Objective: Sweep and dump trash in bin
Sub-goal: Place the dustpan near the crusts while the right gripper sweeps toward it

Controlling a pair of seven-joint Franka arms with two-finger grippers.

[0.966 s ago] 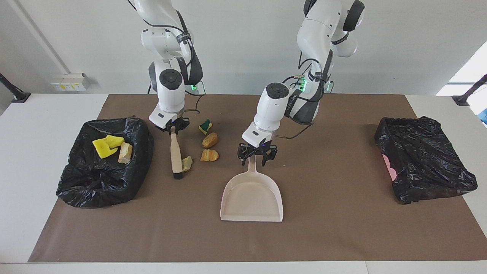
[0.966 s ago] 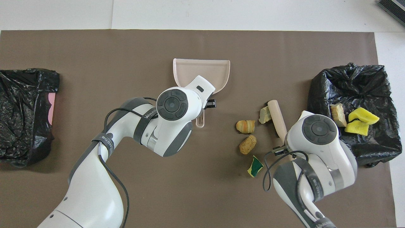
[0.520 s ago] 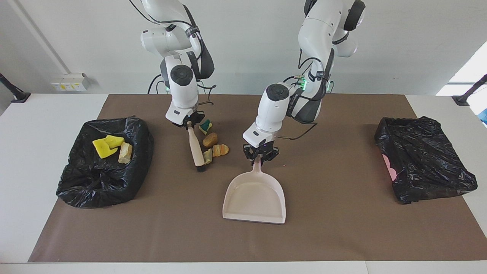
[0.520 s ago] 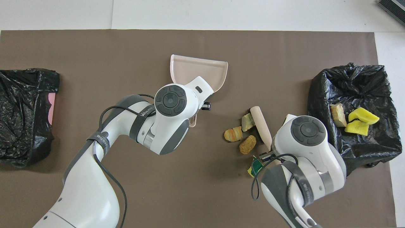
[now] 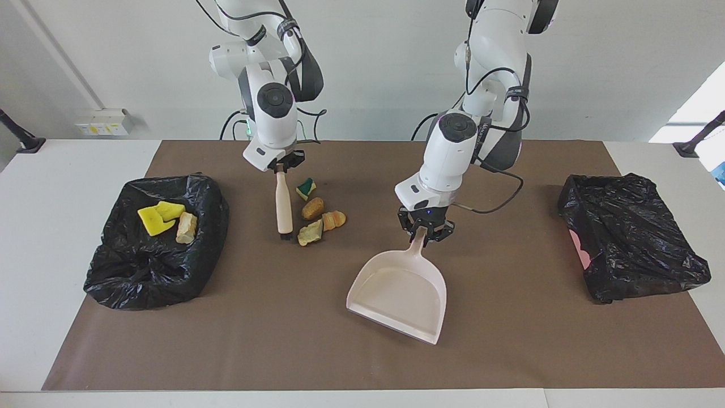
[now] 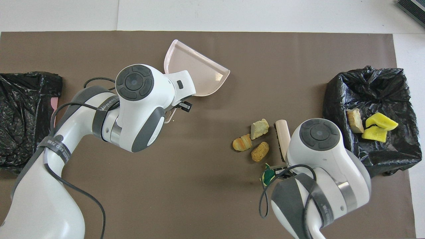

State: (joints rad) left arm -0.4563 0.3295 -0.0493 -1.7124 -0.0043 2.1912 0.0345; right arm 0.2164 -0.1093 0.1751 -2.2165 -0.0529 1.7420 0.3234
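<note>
Left gripper: centre-right of the facing view, closed on the dustpan handle. In the overhead view the arm's wrist hides it almost wholly.

Dustpan: pale pink, lower centre of the facing view, tilted with its mouth toward the bottom of the frame. Overhead, only the tray and a sliver of handle show past the wrist.

Right gripper: upper centre-left of the facing view, clamped on the brush top. Hidden under the wrist overhead.

Brush: beige handle hanging nearly upright, dark bristles at the mat just beside the scraps. Overhead, only its lower end shows.

Trash, loose on the mat: tan lump, orange lump, brown lump, green-and-yellow bit, clustered left of centre in the facing view. Overhead the green bit is partly covered by the right arm and cable.

Trash in the bin: two yellow pieces and a tan lump.

Bin: black-bagged, left of the facing view.

Second bag: right of the facing view, pink patch showing; cut off at the overhead frame's left edge.
</note>
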